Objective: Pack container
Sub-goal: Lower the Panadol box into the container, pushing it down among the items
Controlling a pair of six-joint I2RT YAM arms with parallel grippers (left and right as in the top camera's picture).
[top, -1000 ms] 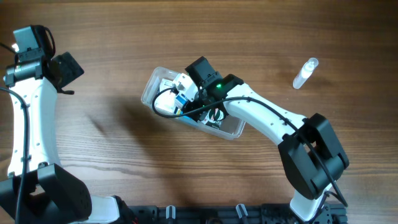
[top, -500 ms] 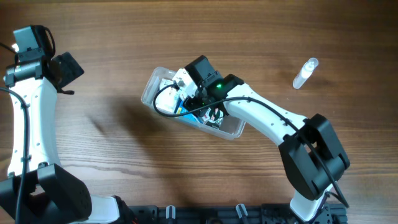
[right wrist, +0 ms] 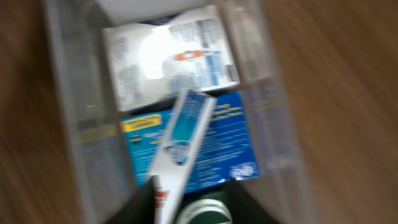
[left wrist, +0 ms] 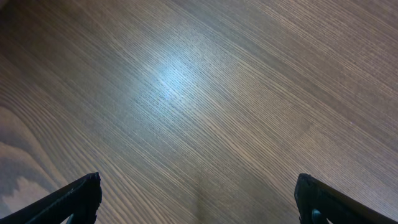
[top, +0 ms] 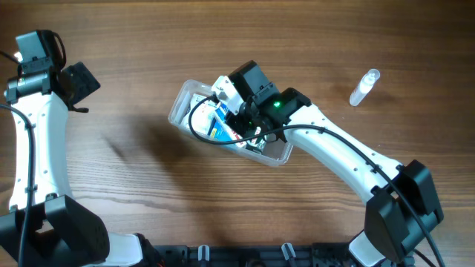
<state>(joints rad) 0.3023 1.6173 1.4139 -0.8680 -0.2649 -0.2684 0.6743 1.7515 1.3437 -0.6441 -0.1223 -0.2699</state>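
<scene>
The container (top: 180, 107) is a clear shallow tub in the middle of the table. In the blurred right wrist view its wall (right wrist: 68, 112) encloses a white box (right wrist: 168, 56), a blue box (right wrist: 217, 140) and a white and blue tube (right wrist: 183, 134) lying slantwise on the blue box. A green round item (right wrist: 205, 213) shows between the fingers. My right gripper (right wrist: 193, 208) is closing just above the tub's contents (top: 241, 111). My left gripper (left wrist: 199, 199) is open and empty over bare wood at the far left (top: 78, 83).
A small clear bottle (top: 364, 87) lies on the table at the back right, apart from the tub. The table is brown wood. The arm bases stand at the front edge.
My right gripper has pulled up and to the right, away from the tub's contents. The tube stays in the tub. The left arm has not moved.
</scene>
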